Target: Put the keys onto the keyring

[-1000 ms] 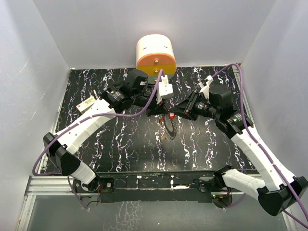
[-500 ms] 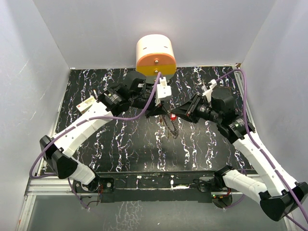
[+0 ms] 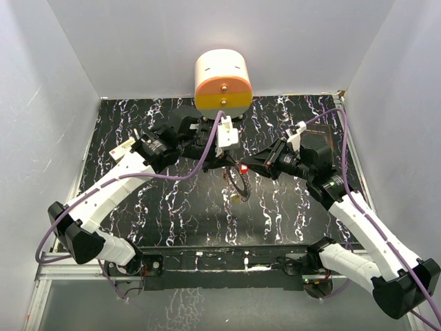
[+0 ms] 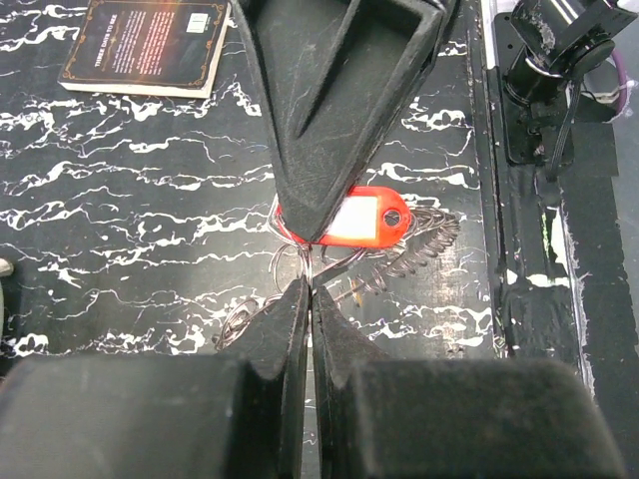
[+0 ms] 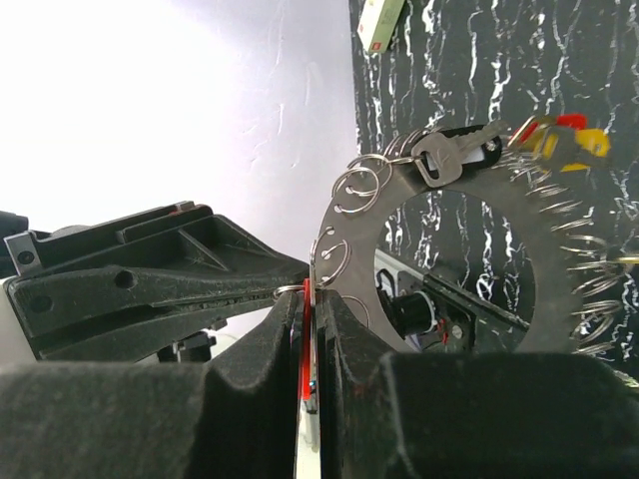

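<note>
Two of my grippers meet mid-frame in the top view, left gripper and right gripper, with the keyring hanging just below them. Left wrist: my left fingers are pressed together at lower centre; the right pinches a red key tag at centre. Right wrist: keyring arcs centre-right.

1. We find the drawer unit at the middle of the table's back edge.
2. In front of it, the left gripper and right gripper meet tip to tip.
3. The keyring sits at their meeting point, and the key tag is between the right gripper's fingers.
4. A book lies at the back right and a small box at the left.
</note>
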Motion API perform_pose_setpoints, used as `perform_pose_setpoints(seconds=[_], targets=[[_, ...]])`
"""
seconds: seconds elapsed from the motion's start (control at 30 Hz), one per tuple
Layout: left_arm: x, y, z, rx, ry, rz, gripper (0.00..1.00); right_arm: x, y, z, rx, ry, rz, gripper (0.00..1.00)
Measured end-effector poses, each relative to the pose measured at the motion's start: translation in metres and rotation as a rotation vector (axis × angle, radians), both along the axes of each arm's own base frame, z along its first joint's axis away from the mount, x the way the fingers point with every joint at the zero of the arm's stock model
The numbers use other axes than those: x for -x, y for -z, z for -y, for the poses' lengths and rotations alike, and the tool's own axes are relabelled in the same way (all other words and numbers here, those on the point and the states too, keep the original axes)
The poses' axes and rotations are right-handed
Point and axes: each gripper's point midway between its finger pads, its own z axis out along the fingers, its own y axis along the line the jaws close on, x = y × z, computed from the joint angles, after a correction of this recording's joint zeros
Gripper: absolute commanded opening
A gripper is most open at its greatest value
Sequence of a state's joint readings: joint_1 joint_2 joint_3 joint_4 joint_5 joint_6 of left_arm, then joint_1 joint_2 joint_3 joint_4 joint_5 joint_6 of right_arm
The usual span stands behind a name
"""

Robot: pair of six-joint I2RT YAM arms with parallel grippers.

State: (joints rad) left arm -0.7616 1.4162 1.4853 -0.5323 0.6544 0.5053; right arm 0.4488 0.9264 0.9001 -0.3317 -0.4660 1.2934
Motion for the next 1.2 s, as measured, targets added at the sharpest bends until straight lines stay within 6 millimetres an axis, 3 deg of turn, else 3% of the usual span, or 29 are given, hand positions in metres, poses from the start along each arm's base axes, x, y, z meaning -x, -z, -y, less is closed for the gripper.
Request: perform_pose_setpoints(seconds=[0.37, 1.2], targets=[[0.003, -0.003, -0.004, 0.001, 0.012, 0.03, 0.0, 0.002, 0.001, -0.009, -0.031, -0.069, -0.027, 0.08], [0.01, -0.001, -0.004, 0.005, 0.037, -0.004, 0.0, 0.002, 0.015, -0.007, 0.19, -0.187, 0.015, 0.08]])
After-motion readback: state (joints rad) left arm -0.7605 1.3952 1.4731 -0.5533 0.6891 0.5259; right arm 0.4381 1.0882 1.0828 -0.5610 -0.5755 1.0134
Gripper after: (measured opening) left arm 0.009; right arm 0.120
